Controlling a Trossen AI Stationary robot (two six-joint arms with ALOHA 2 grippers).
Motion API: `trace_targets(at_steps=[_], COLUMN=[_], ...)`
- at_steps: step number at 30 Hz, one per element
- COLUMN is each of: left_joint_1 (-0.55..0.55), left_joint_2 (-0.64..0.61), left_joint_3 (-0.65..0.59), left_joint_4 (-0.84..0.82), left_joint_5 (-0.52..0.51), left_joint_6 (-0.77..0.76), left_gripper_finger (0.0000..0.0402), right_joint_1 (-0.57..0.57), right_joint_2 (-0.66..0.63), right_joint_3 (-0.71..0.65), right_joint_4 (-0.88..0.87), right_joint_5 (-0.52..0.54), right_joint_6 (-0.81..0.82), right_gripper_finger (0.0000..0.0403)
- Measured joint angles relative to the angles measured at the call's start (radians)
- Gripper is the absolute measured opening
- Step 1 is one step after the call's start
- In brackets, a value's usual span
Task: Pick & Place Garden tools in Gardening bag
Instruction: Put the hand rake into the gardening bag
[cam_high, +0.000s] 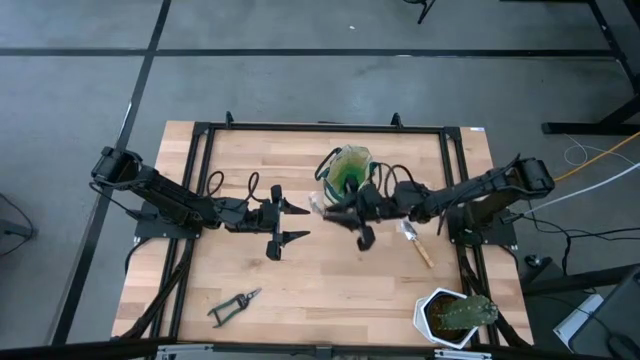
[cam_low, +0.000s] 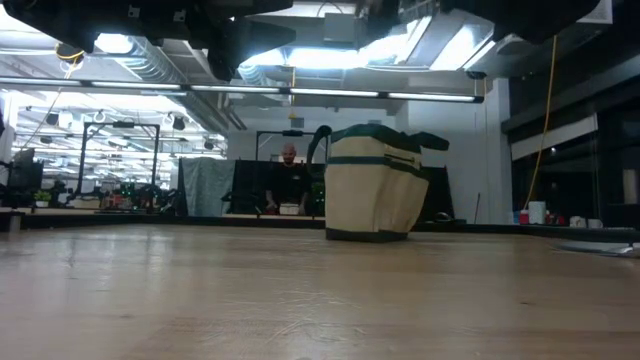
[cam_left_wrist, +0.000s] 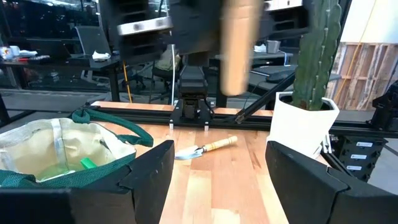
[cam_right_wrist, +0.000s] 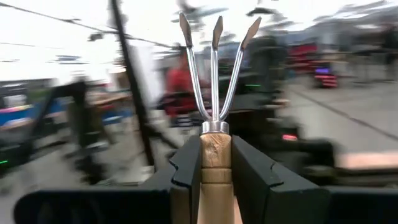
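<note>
- Wooden table carries the gardening bag.
- Right gripper clamps a three-pronged hand rake just beside the bag (wooden handle).
- Left gripper gapes empty, well apart from the bag.

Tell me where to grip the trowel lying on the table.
Grip the trowel by its wooden handle, coming straight down with the fingers across it. The trowel lies flat, its handle is straight and narrow, and its blade is wide and thin.
</note>
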Motion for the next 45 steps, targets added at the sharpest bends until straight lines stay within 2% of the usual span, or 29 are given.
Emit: trace_targets(at_steps=[7, 16, 25, 32, 40, 45], left_joint_1=[0.0, 0.0, 0.0, 0.0, 0.0, 0.0], left_joint_2=[0.0, 0.0, 0.0, 0.0, 0.0, 0.0], left_joint_3=[0.0, 0.0, 0.0, 0.0, 0.0, 0.0], left_joint_4=[0.0, 0.0, 0.0, 0.0, 0.0, 0.0], left_joint_5=[0.0, 0.0, 0.0, 0.0, 0.0, 0.0], left_joint_6=[0.0, 0.0, 0.0, 0.0, 0.0, 0.0], left_gripper_finger=[0.0251, 0.0251, 0.0251, 0.0251, 0.0251, 0.0251], right_joint_1=[-0.026, -0.044, -0.059, -0.096, -0.134, -0.101], right_joint_2=[0.0, 0.0, 0.0, 0.0, 0.0, 0.0], right_joint_3=[0.0, 0.0, 0.0, 0.0, 0.0, -0.001], right_joint_4=[-0.038, -0.082, -0.126, -0.156, -0.281, -0.279], right_joint_5=[0.212, 0.391, 0.488, 0.489, 0.494, 0.641], right_joint_6=[0.008, 0.003, 0.0, -0.019, -0.045, -0.145], right_gripper_finger=[0.0072, 0.0072, 0.0072, 0.0072, 0.0072, 0.007])
